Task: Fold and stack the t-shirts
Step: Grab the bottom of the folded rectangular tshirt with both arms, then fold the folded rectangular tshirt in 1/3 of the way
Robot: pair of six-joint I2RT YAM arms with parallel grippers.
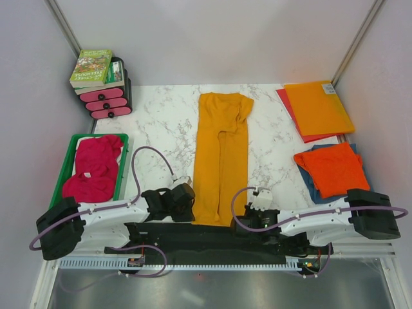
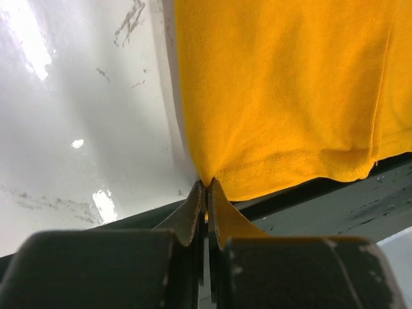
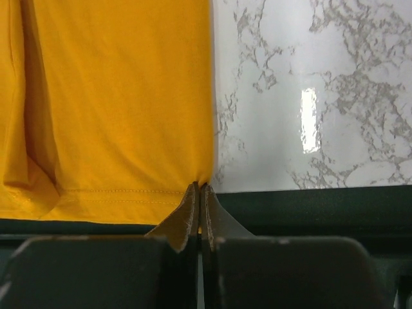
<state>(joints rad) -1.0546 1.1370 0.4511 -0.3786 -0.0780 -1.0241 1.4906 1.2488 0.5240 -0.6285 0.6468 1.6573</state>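
The soft golden-orange cloth t-shirt (image 1: 222, 154) lies as a long strip down the middle of the white marble table (image 1: 161, 122). The left gripper (image 2: 207, 185) is clamped tight on its near left hem corner, the right gripper (image 3: 199, 187) likewise on the near right
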